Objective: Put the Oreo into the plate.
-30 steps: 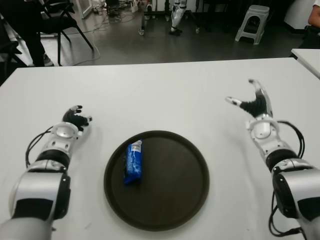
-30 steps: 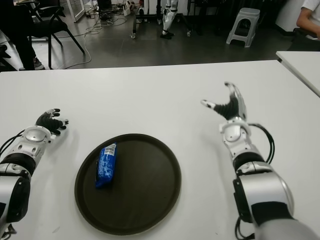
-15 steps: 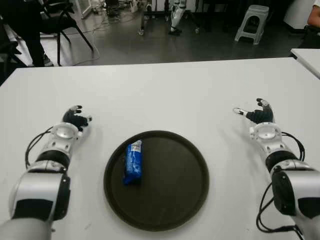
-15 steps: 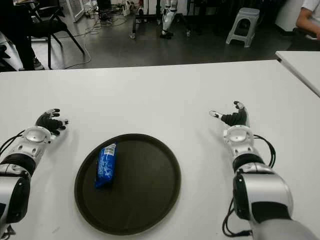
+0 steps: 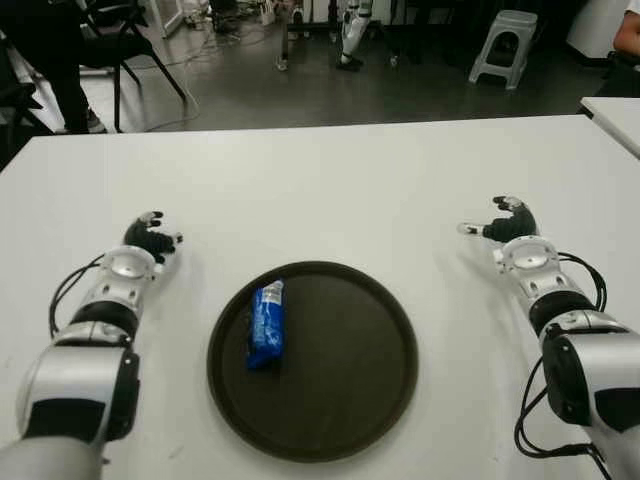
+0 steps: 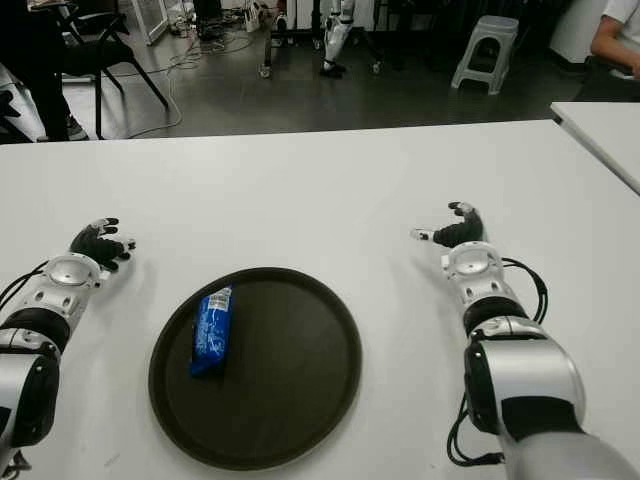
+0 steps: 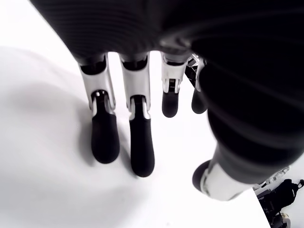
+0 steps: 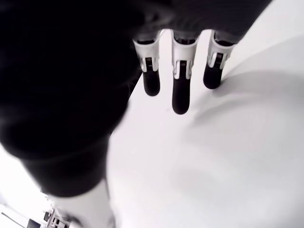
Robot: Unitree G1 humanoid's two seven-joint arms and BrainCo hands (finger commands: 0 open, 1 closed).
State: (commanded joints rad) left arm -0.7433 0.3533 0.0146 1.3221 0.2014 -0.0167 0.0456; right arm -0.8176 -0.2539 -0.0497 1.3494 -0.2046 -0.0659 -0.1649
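A blue foil-wrapped Oreo packet [image 5: 266,325] lies flat inside a round, dark brown plate with a low raised rim [image 5: 395,300]. The packet is long and narrow, its length running roughly away from the robot, its far end crimped and pale. It sits in the plate's left part, near the rim on the robot's left side, leaving the middle and right of the plate bare. The plate rests on a white table [image 5: 330,190], near its front edge.
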